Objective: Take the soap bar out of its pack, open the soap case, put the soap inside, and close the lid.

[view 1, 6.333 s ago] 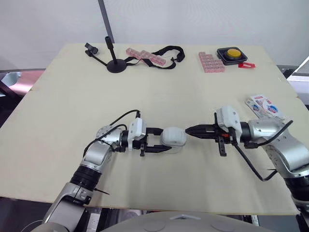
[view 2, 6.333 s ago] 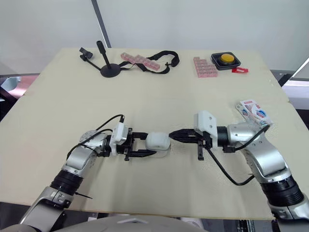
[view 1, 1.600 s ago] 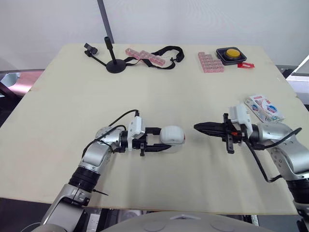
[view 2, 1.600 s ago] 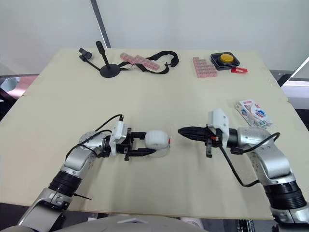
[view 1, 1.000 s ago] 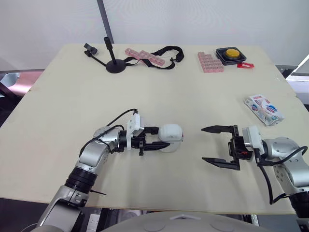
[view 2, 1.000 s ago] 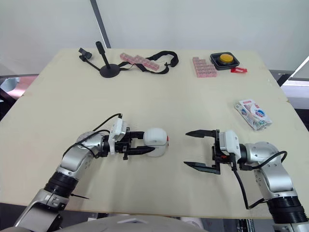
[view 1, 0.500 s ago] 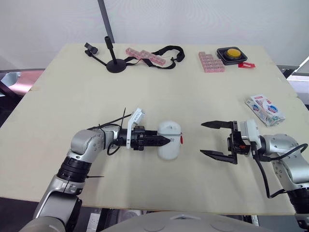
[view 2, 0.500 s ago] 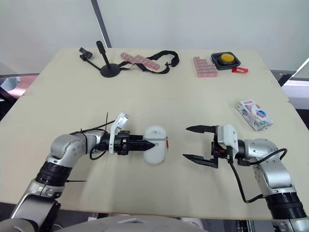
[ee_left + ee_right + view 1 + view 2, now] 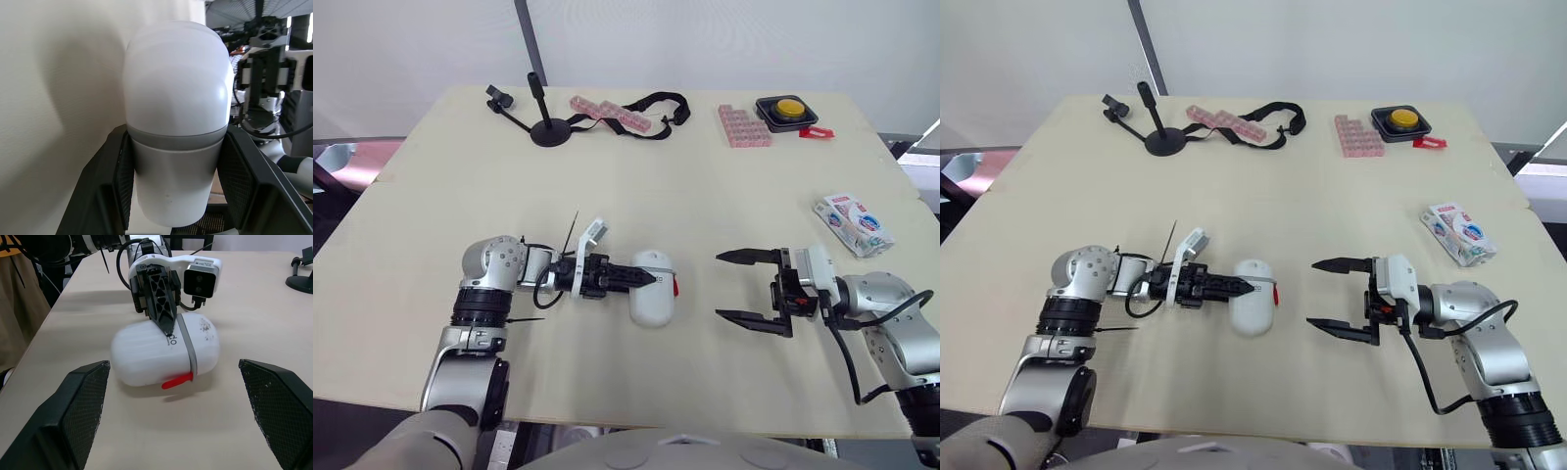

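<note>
The table (image 9: 636, 186) is a pale cream board filling most of the frame, bare and matt, with a plain white wall (image 9: 724, 39) behind it and a grey pole (image 9: 526, 39) rising at the upper left.

Along the far edge, from left to right, stand a small black stand (image 9: 548, 132), a row of pink boxes (image 9: 607, 111), a black strap (image 9: 658, 103), another pink block (image 9: 742, 127) and a yellow button (image 9: 787, 106) in a black housing.

The white soap case (image 9: 651, 304) lies on its side in the lower centre, a red latch (image 9: 674, 286) on its side. The left gripper (image 9: 646, 279) is clamped across it, one finger on each side.

The right gripper (image 9: 720, 286) sits lower right, jaws spread wide and empty, facing the case and apart from it.

The soap pack (image 9: 852, 223) lies near the right edge.
</note>
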